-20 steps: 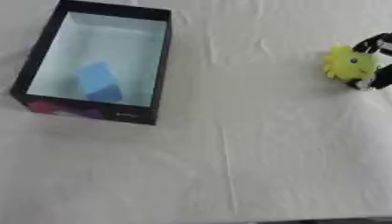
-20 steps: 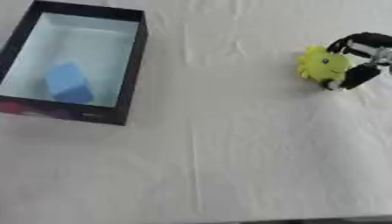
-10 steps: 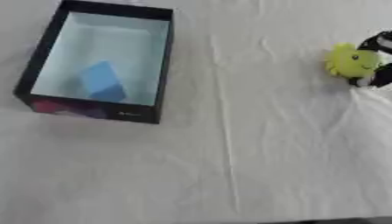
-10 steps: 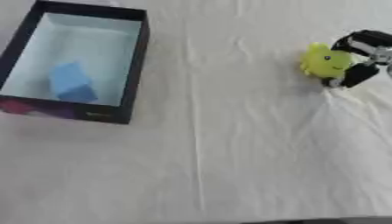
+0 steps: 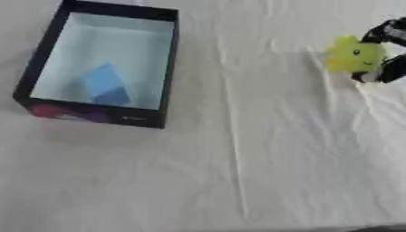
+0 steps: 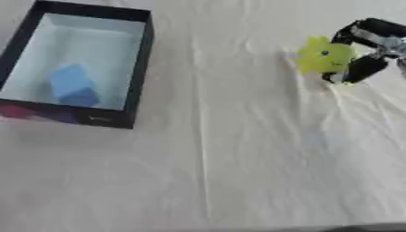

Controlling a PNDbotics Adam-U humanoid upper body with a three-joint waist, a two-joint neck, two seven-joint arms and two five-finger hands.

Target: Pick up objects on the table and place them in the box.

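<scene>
We are seeing one blue object (image 6: 73,84) already lying in the box (image 6: 136,77). Our right robot hand (image 6: 366,50) is grasping the yellow-green toy (image 6: 323,55) at the far right of the worktop (image 6: 238,149), well apart from the box.

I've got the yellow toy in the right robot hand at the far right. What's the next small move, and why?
Probably lift it straight up a little before heading left. The right robot hand has its fingers curled round the yellow toy, which sits low by the wrinkled white cloth. The box, already holding a blue block, has raised walls to clear.
</scene>
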